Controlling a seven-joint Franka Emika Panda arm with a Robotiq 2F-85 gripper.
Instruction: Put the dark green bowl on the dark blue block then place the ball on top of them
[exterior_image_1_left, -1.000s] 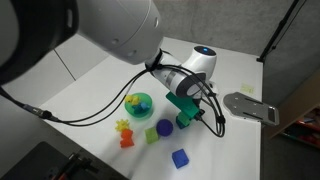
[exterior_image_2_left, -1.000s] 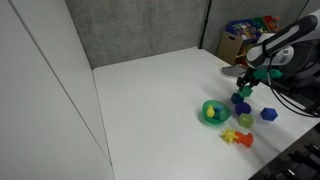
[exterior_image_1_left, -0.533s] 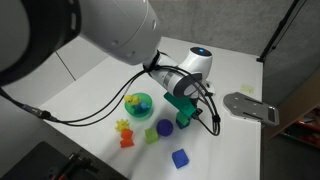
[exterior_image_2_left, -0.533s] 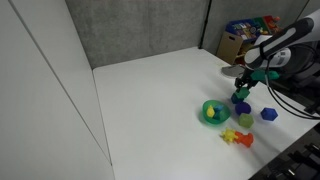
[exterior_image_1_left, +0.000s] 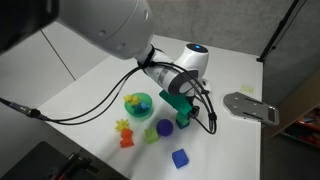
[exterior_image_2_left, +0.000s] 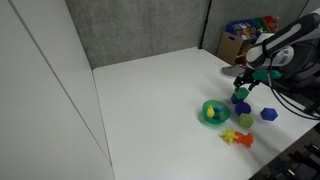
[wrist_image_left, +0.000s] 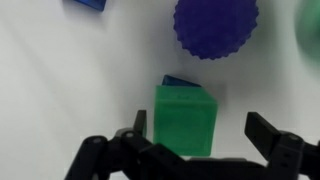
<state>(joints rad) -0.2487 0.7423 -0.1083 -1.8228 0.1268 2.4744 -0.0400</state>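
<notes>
The wrist view looks down on the dark green bowl, a boxy green piece resting on the dark blue block, of which only a sliver shows behind it. My gripper is open. Its fingers stand on either side of the green piece with gaps between, touching nothing. The ball, dark blue, lies on the table just beyond the stack. In an exterior view the gripper hovers right over the green piece, with the ball beside it.
A teal bowl with yellow pieces sits near the stack, also in the other exterior view. A pale yellow-green cube, a brighter blue cube and red and yellow pieces lie around it. A grey metal plate is farther off.
The jaws have opened and let go of the green piece, which stays on the blue block. The arm has barely moved.
</notes>
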